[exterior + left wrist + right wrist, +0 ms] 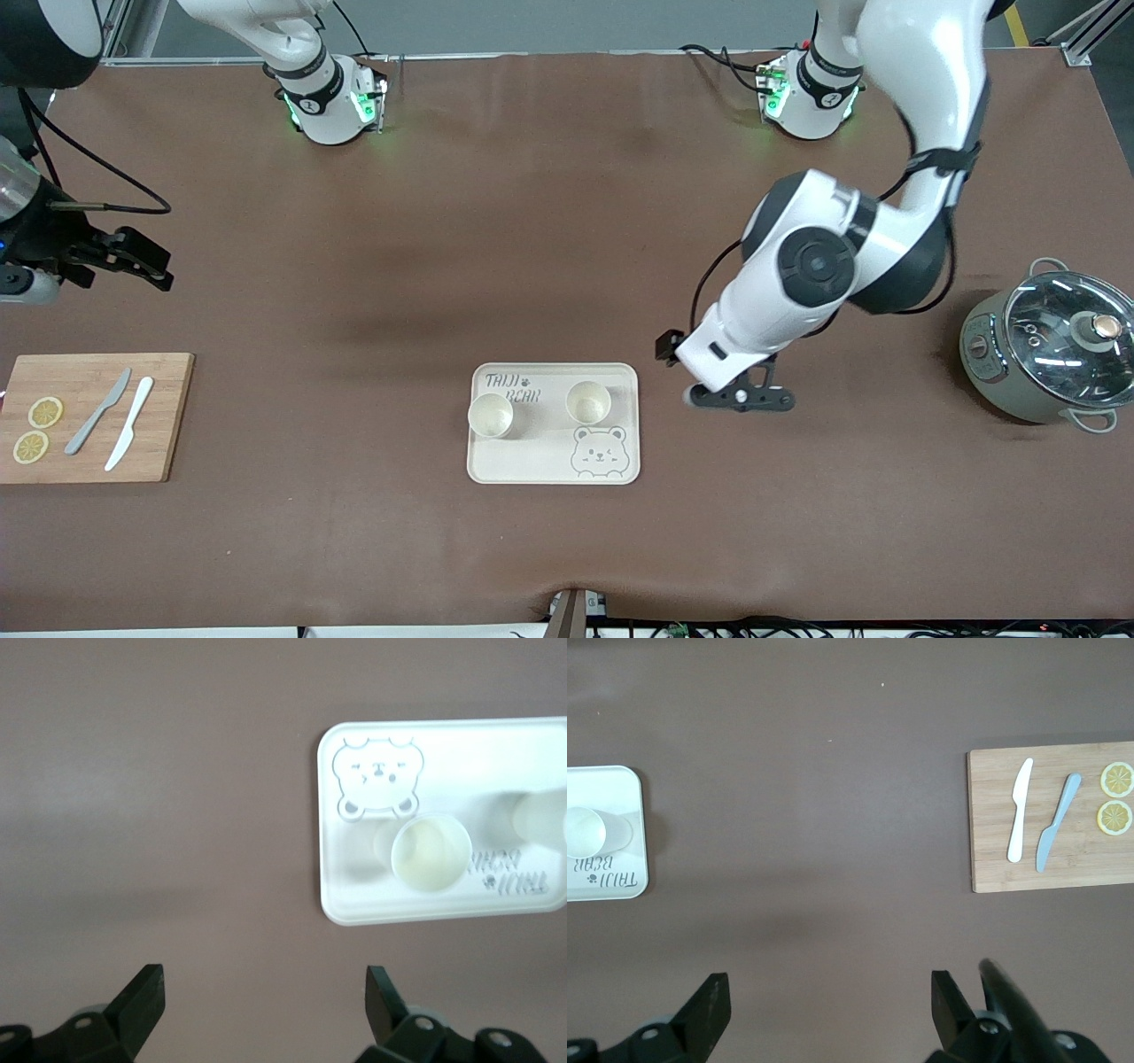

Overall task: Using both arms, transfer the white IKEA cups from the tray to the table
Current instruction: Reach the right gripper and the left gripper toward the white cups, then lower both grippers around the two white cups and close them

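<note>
Two white IKEA cups stand upright on a cream bear-printed tray in the middle of the table. One cup is toward the right arm's end, the other cup toward the left arm's end. My left gripper hangs open and empty over bare table beside the tray, on the left arm's side. Its wrist view shows the tray, the closer cup, the second cup and the open left gripper. My right gripper is open and empty, off toward the right arm's end; its wrist view shows the gripper over bare table.
A wooden cutting board lies toward the right arm's end, carrying a grey knife, a white knife and two lemon slices. A grey pot with a glass lid stands toward the left arm's end.
</note>
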`<action>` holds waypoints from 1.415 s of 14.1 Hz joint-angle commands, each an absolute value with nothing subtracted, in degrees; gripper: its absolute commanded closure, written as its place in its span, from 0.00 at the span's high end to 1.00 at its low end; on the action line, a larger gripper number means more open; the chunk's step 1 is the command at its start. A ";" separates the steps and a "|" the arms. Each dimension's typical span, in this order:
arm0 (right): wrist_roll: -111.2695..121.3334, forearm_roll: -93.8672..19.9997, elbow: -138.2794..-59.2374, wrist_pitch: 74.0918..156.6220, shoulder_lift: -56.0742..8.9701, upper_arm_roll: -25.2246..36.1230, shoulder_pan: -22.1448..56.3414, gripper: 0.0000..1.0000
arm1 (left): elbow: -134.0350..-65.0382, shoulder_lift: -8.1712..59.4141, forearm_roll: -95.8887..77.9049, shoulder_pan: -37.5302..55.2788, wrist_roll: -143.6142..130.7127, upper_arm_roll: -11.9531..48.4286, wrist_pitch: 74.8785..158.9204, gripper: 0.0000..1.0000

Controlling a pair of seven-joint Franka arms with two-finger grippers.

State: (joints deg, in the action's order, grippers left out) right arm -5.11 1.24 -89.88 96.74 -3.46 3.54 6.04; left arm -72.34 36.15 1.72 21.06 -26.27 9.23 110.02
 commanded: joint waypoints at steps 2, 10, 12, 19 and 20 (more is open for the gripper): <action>-6.15 -7.26 -90.09 97.29 -5.70 3.78 5.80 1.00 | -65.92 44.10 1.14 32.68 -29.43 -1.30 114.76 1.00; -14.75 -7.56 -85.44 105.72 -19.49 3.69 13.18 1.00 | -65.83 50.54 1.23 35.42 -35.16 -2.11 129.11 1.00; -16.51 -7.65 -83.33 108.88 -23.71 3.69 14.84 1.00 | -65.92 51.23 1.41 35.51 -35.07 -2.11 129.81 1.00; -31.01 -7.91 -72.08 114.77 -38.66 3.69 21.17 1.00 | -66.71 51.77 1.67 36.56 -34.98 -2.20 131.57 1.00; -31.98 -7.91 -72.16 116.70 -39.72 3.69 21.62 1.00 | -67.23 51.77 1.67 36.82 -34.98 -2.20 131.57 1.00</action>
State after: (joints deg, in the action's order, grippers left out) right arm -29.10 -7.25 -76.29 115.39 -35.65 3.23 20.47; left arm -67.60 51.25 1.72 35.45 -34.06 -1.11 131.21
